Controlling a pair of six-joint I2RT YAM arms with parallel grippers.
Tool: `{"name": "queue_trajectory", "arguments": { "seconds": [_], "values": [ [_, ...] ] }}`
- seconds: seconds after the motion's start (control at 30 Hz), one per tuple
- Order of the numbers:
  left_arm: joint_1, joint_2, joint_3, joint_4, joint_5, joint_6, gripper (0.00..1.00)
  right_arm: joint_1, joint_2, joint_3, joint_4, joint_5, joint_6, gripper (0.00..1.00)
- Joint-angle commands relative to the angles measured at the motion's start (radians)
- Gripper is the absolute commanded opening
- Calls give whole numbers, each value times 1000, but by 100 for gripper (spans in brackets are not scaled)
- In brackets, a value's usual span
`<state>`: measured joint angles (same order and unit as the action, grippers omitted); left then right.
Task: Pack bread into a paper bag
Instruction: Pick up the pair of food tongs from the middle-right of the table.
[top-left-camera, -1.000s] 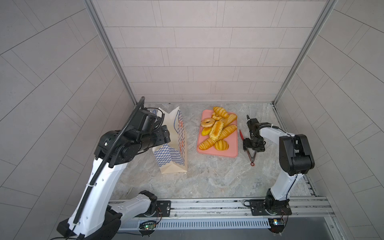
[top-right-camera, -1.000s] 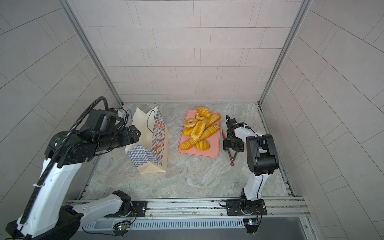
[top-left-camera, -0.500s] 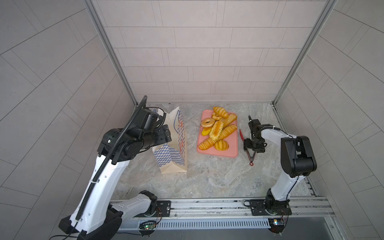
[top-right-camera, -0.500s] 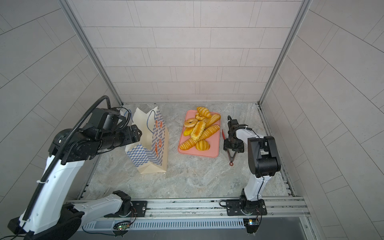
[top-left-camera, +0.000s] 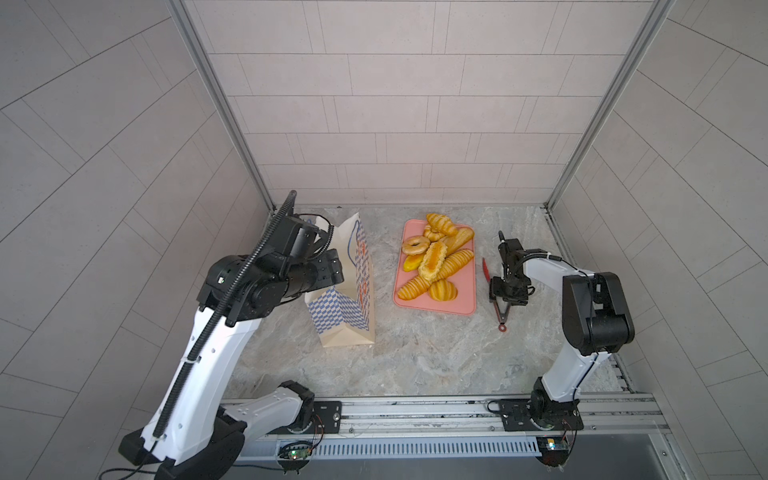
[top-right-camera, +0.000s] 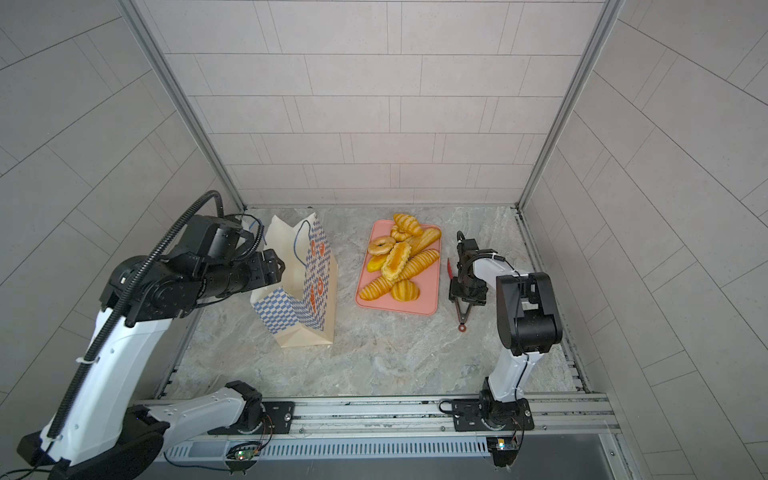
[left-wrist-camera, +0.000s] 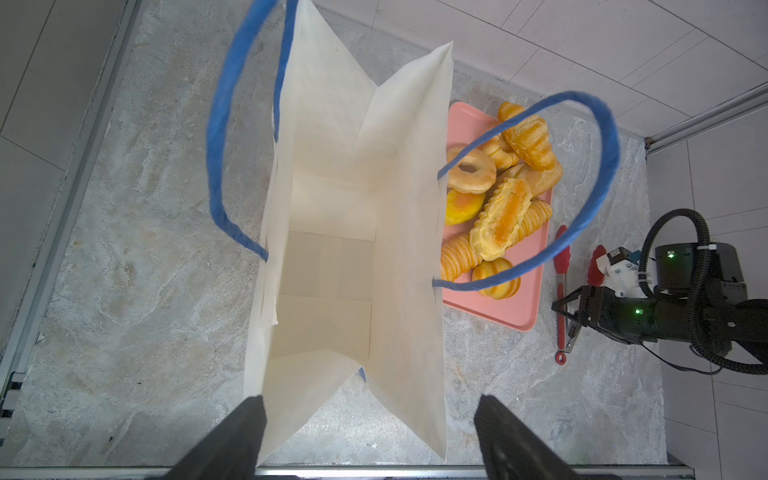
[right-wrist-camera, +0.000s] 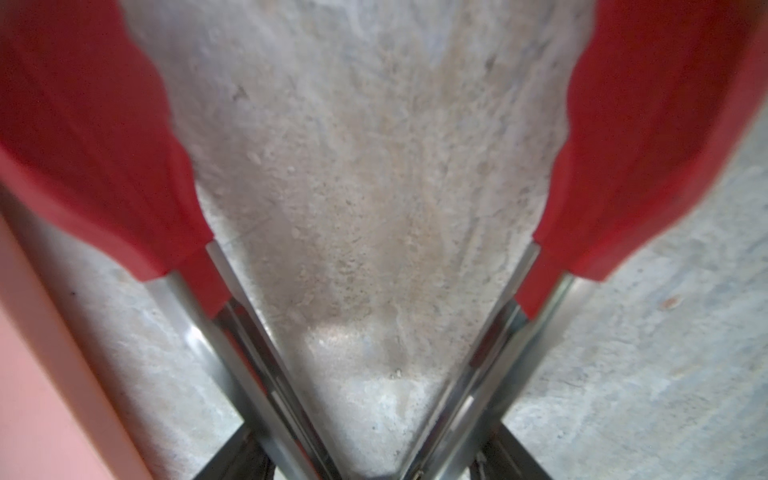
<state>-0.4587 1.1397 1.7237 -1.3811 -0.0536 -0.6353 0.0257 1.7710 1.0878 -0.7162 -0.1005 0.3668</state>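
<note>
Marble tabletop (top-left-camera: 415, 361): picking up tongs (top-left-camera: 503, 316). Left gripper (left-wrist-camera: 369, 400) fingers apart at paper bag (top-left-camera: 345, 309) mouth; right gripper (top-left-camera: 508, 291) straddles tongs, clamping unclear. Next: secure grip, lift.

Both arms: white link shells, black joints. Left arm (top-left-camera: 216, 353) carries ribbed black conduit; right arm (top-left-camera: 540, 270), thin black cable.

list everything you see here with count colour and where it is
table: one, grey marbled, under everything
pink tray: one, pink, mid-table
bread: at least eight, golden-yellow, piled on the pink tray
paper bag: one, cream with blue-and-white checks, upright, empty, beside the tray
red tongs: one, red with metal arms, on the table past the tray from the bag
left pincer: one, black, open, astride the bag's end
right pincer: one, black, astride the tongs' arms, grip unclear
</note>
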Motion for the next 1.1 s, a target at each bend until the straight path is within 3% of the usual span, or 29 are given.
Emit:
{"name": "queue_trajectory", "arguments": {
  "seconds": [0.0,1.07],
  "values": [
    [-3,-5,21,-3,-7,9,86,-13,27,-41,-12,29,-4,67],
    [2,42,80,51,-50,80,89,-17,-448,102,-327,-29,-51,48]
  ]
}}
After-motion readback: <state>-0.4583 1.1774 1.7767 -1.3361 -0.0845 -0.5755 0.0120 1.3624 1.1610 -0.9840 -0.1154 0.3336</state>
